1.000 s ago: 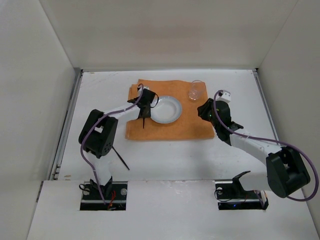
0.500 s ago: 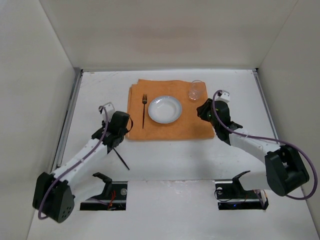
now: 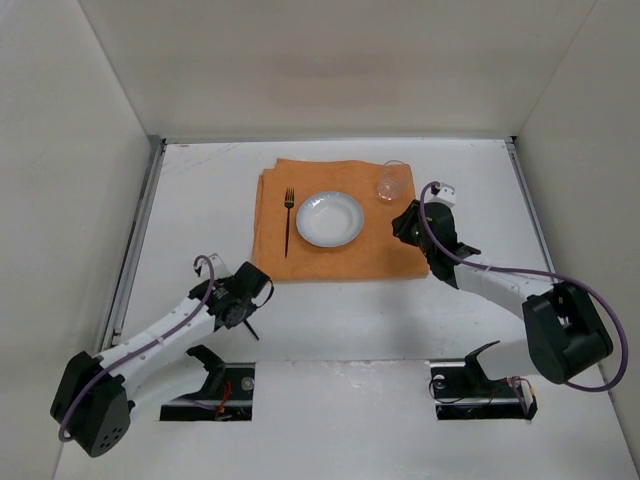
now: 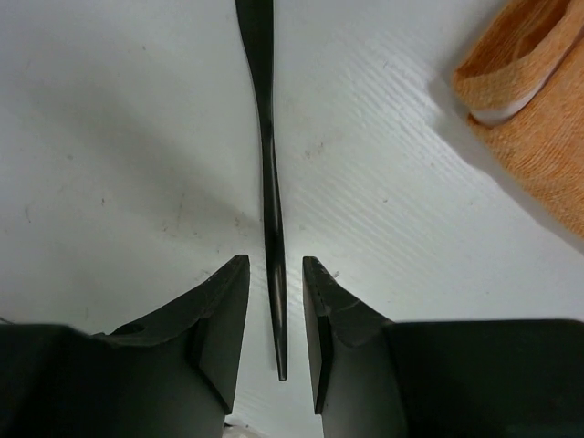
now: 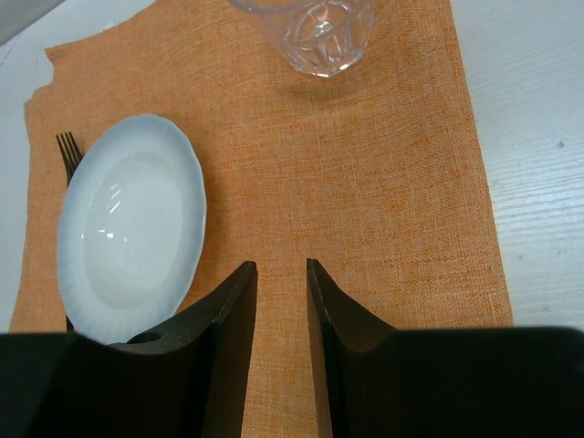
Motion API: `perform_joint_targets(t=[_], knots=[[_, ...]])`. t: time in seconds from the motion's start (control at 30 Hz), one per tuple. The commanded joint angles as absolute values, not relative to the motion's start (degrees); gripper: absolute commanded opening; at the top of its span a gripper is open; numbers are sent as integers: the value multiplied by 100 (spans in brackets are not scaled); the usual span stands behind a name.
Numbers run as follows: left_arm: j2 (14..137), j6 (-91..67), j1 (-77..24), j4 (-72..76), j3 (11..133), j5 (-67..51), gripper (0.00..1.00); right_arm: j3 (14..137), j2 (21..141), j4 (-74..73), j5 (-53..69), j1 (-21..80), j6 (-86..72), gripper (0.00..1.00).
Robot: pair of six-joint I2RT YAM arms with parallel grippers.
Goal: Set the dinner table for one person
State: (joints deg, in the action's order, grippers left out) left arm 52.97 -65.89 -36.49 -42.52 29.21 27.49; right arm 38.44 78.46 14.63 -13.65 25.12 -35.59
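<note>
Between left end effector [image 4: 274, 319] fingers [image 4: 224, 328], parted: loose utensil [image 4: 270, 182], perhaps knife; overhead barely visible.

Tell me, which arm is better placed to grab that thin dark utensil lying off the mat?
Left. The left gripper hangs right over the utensil, its open fingers straddling the thin end. The right gripper hovers over the orange placemat, well away from it.

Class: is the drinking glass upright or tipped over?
Upright: the glass stands on its base on the orange placemat, rim facing up.
</note>
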Motion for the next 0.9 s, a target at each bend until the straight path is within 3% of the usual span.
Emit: perform_joint_targets(t=[0.0, 0.53, 0.87], knots=[[5572, -7110, -3801, -4448, 2927, 2654, 27, 4034, 7884, 1758, -1345, 2544, -3507, 34], [5766, -7330, -3634, -3885, 2602, 2285, 27, 3990, 7673, 1740, -1345, 2544, -3498, 35], [5757, -7365, -3766, -3867, 2602, 2470, 7, 3841, 7374, 1740, -1222, 2386, -3551, 35]])
